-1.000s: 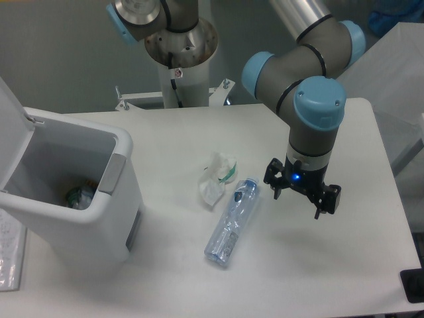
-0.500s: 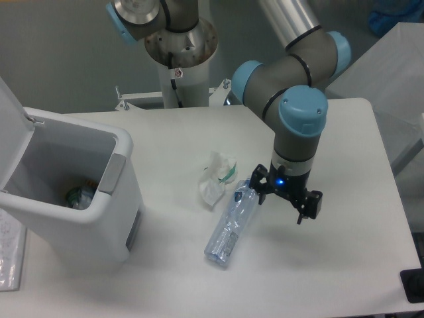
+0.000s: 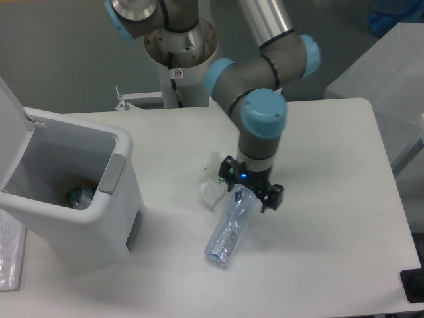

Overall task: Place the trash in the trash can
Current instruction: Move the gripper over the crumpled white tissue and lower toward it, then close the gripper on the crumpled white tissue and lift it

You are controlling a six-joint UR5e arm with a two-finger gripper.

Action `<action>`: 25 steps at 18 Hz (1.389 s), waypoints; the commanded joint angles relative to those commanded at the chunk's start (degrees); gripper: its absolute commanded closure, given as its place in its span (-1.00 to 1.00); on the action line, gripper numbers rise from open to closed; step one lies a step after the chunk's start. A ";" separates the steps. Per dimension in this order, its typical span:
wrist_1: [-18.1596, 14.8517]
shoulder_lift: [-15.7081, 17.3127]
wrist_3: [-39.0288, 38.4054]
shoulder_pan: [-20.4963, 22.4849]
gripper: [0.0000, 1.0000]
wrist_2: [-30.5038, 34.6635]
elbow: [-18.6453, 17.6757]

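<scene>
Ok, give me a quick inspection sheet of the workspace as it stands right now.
Surface: white table, nothing spilled.
Job's things: plastic bottle lying flat; tissue wad beside it; trash can at the left, lid open, something already inside.
Clutter: dark object at the table's right corner.
Gripper: gripper open, hanging over the bottle's cap end, holding nothing.
Cables: a black one at the robot base.
Surroundings: robot base behind the table.
</scene>
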 joint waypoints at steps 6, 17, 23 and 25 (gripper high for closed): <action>-2.93 1.67 -0.71 -4.13 -1.00 5.44 -4.47; -2.93 1.14 -2.11 -5.02 1.00 6.42 -5.98; -3.36 1.23 -1.59 -4.58 1.00 5.80 -3.96; -3.45 1.41 -1.41 -4.14 1.00 5.72 -3.78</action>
